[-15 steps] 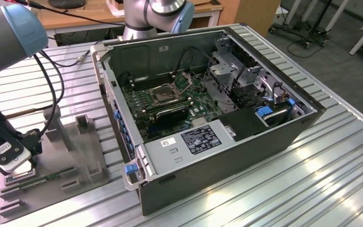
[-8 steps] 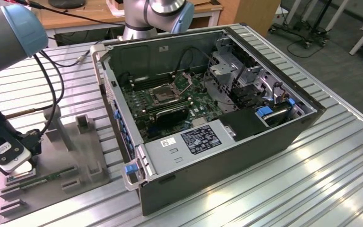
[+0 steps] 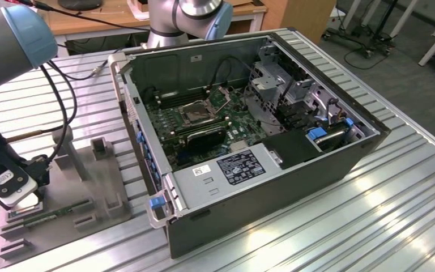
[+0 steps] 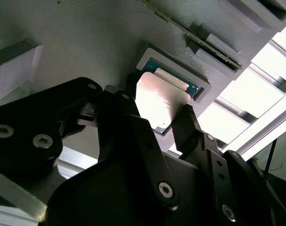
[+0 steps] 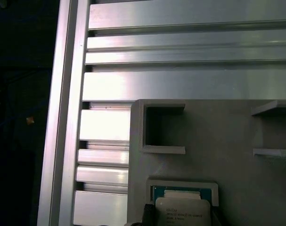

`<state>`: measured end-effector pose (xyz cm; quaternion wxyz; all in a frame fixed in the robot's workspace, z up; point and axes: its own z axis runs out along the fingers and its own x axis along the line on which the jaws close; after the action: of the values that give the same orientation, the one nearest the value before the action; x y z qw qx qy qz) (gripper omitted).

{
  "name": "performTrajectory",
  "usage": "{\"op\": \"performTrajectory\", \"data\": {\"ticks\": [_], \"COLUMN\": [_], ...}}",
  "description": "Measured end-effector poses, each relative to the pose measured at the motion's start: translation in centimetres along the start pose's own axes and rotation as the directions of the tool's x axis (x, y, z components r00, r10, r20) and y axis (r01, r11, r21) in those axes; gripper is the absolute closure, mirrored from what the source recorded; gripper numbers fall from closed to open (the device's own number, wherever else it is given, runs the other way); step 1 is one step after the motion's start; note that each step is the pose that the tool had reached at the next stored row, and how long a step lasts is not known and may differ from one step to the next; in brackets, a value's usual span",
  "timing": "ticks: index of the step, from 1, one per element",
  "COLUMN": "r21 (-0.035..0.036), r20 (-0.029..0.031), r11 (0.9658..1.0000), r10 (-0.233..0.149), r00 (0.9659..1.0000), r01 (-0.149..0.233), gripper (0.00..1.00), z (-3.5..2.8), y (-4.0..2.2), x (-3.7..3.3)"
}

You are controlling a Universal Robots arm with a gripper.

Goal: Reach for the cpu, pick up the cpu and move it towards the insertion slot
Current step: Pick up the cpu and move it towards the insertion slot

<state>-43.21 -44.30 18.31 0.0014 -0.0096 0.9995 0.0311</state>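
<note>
Grasping part: the black two-fingered pincer (image 4: 160, 98) is lowered over the fixture and narrowed to the width of the chip. Its fingers (image 4: 191, 121) stand against two opposite edges and appear to touch them.
Item held: a small flat square cpu with a pale silvery metal top (image 4: 162, 105). As far as can be judged it is gripped by its edges, which leaves the top face bare.
Seat: the cpu lies in a raised grey pocket (image 5: 180, 184), with a green margin showing along one side. No lift out of the pocket is apparent.
Fixture: a grey moulded holder block (image 3: 100, 187) rests on the ribbed aluminium tabletop (image 3: 353, 226), at the exterior view's left. Its pocket walls presumably keep the chip square for an edge grip.
Destination: the insertion slot, a square socket with a shiny metal frame and dark centre (image 3: 200, 115), sits on the green board inside the open dark computer case (image 3: 293, 187), well apart from the cpu.
Neighbouring part: a long narrow green memory stick (image 3: 51, 215) lies in the same holder, near the pocket but clear of the pincer.
Obstructions: the pale side wall of the case (image 3: 136, 113) stands between holder and slot. Black cables (image 3: 229, 71) and a grey metal drive cage (image 3: 272, 85) crowd the socket's far side.
Arm dressing: a black cable loop (image 3: 65, 107) hangs beside the arm, above the holder.
</note>
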Motion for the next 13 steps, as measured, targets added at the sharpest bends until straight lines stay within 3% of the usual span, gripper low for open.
{"op": "performTrajectory", "data": {"ticks": [4, 13], "r21": [-0.0003, 0.0], "r20": [0.0005, 0.0], "r11": [1.0, 1.0], "r10": [0.0, 0.0], "r00": [1.0, 1.0], "r01": [0.0, 0.0], "gripper": [0.46, 0.46], "z": [-0.12, -1.13], "y": [0.01, 0.07], "x": [-0.01, 0.0]}}
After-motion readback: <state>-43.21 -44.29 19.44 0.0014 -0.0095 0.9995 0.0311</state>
